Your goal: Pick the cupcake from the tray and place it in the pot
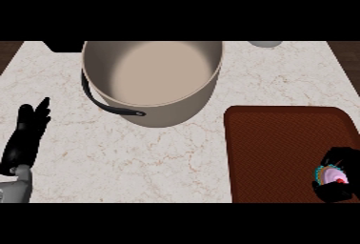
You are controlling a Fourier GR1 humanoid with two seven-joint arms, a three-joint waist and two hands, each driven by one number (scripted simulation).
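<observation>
Cupcake (330, 175) (pink-frosted) in curled right hand (339, 190) over ribbed tray (281, 147)

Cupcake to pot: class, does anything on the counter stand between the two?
Nothing visible does. The right hand curls round the cupcake at the tray's right edge. Between it and the pot lie only bare tray and marble counter. The pot's own wall must be cleared. The left hand rests open at far left.

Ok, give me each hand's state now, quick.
Left hand: open, fingers straight, resting at the view's left edge, holding nothing.
Right hand: shut on the pink-frosted cupcake.
</observation>
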